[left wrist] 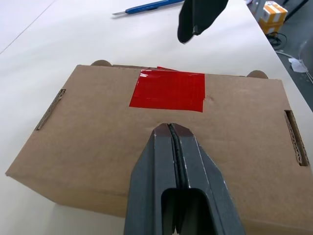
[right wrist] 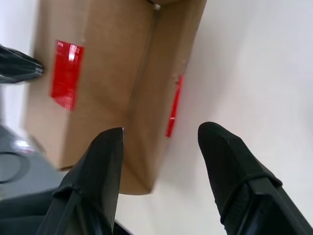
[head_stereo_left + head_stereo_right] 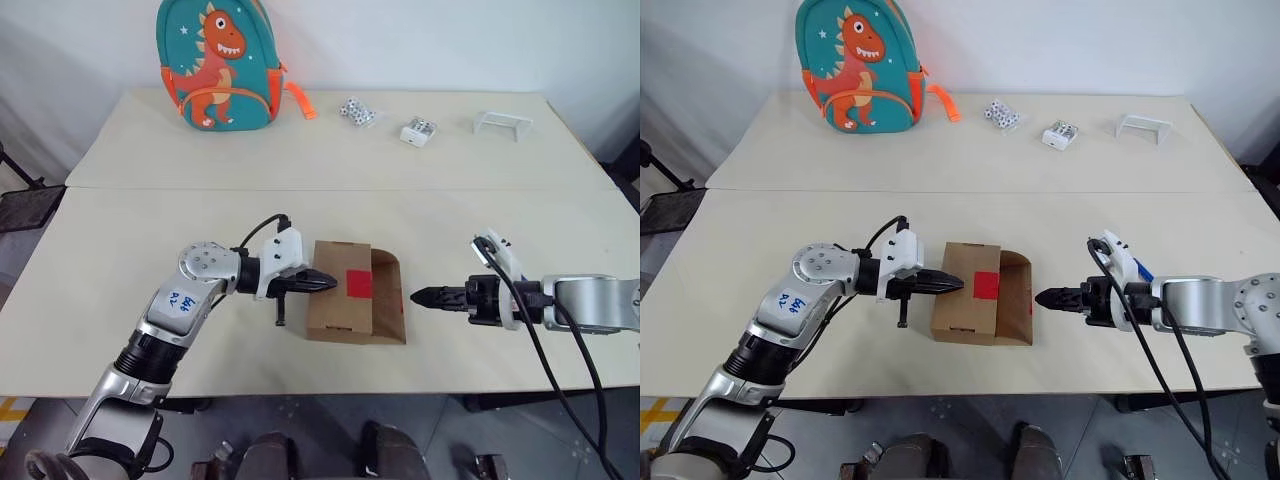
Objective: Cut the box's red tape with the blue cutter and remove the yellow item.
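The brown box [image 3: 338,300] lies at the middle of the near table, with the red tape [image 3: 358,283] on its top. A flap [image 3: 388,297] on its right side stands open, and a red strip [image 2: 173,106] runs along that flap's edge. My left gripper [image 3: 325,284] is shut, its tips resting on the box top just left of the tape [image 1: 167,90]. My right gripper [image 3: 420,296] is open and empty, a short way right of the flap, pointing at it. The blue cutter [image 1: 146,7] lies on the table behind the right gripper. The yellow item is in sight beyond the table edge.
A teal dinosaur backpack [image 3: 215,65] stands at the far left of the back table. Small dice-like pieces [image 3: 357,113], a small white box [image 3: 418,131] and a white bracket [image 3: 502,122] lie along the far edge. The table's front edge runs just below the box.
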Motion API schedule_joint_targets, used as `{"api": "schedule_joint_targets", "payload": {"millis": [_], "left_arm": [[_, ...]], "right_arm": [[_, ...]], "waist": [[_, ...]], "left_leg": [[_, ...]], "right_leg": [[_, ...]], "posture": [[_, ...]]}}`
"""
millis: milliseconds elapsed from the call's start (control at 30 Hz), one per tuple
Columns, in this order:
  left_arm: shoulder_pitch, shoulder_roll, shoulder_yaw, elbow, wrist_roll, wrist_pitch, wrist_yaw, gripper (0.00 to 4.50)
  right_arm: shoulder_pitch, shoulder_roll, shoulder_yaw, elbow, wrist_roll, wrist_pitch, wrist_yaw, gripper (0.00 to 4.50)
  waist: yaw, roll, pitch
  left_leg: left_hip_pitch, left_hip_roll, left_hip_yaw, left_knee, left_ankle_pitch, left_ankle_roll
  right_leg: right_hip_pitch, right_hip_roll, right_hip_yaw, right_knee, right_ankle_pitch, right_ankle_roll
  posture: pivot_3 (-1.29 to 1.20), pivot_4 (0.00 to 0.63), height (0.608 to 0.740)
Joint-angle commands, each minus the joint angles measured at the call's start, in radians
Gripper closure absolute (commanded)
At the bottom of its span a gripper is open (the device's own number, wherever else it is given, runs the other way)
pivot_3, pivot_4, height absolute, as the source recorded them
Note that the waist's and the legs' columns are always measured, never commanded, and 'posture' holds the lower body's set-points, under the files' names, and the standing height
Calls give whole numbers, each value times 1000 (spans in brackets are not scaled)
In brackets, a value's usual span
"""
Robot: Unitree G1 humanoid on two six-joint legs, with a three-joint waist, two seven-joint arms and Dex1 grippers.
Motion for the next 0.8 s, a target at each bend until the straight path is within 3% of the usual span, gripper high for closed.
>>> {"api": "schedule_joint_targets", "payload": {"millis": [33, 500, 800], "left_arm": [[2, 12, -27, 17, 27, 13, -18, 4500], [11, 33, -27, 1, 26, 26, -35, 4500], [2, 46, -27, -11, 23, 43, -46, 4500]], "right_arm": [[-33, 56, -9, 92, -31, 19, 73, 1914], [-146, 218, -19, 329, -411, 157, 357, 1914], [-317, 255, 138, 470, -809, 167, 740, 1914]], "waist": [[1, 0, 0], [-1, 0, 0], [-18, 1, 0]], "left_leg": [[0, 0, 0, 0, 0, 0], [0, 0, 0, 0, 0, 0], [0, 0, 1, 0, 0, 0]], "right_leg": [[0, 0, 0, 0, 0, 0], [0, 0, 0, 0, 0, 0], [0, 0, 0, 1, 0, 0]], "posture": [[0, 150, 740], [0, 150, 740], [0, 150, 740]]}}
